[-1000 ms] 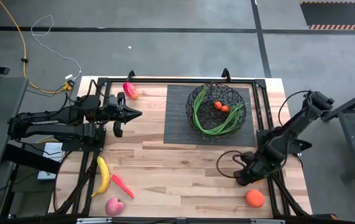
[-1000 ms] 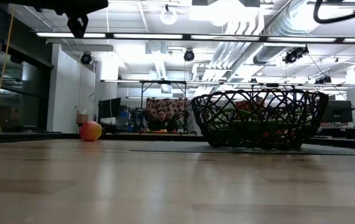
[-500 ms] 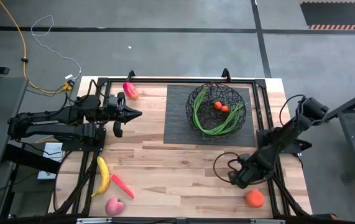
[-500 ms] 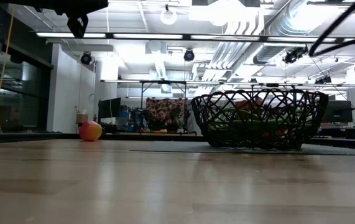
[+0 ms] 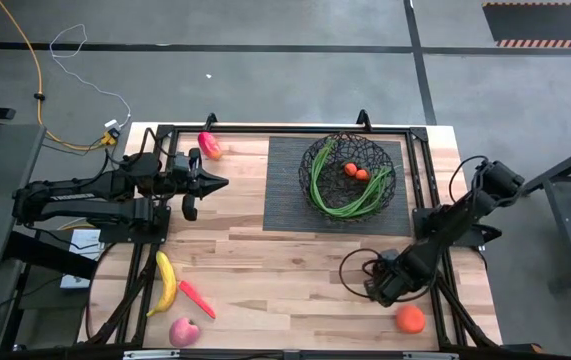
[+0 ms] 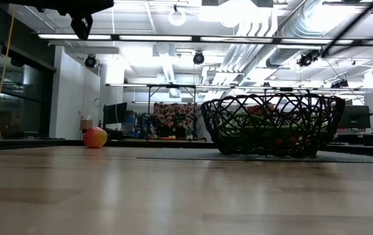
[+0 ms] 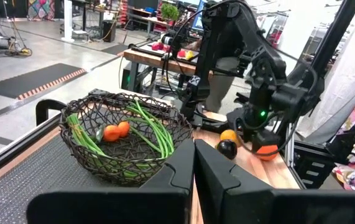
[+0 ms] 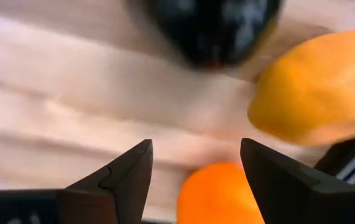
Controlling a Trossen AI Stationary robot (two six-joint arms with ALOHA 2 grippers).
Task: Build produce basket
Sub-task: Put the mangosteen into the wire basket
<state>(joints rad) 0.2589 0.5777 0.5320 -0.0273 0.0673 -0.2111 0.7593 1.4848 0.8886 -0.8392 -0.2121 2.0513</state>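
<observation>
While the right gripper [image 8: 193, 165] is hovering open and empty among an orange [image 8: 217, 196], a dark fruit [image 8: 217, 25] and another orange [image 8: 317, 93], a finger is risking nudging one rolling away; the basket [image 5: 349, 177] is sitting well apart on the mat, and the left gripper [image 7: 194, 177] is waiting clenched.

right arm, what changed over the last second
The right gripper came down lower over the table's near right part, jaws open and holding nothing. In its wrist view it now sits over a dark round fruit and oranges. Unchanged: left gripper shut and parked, basket, banana, carrot, apple.
</observation>
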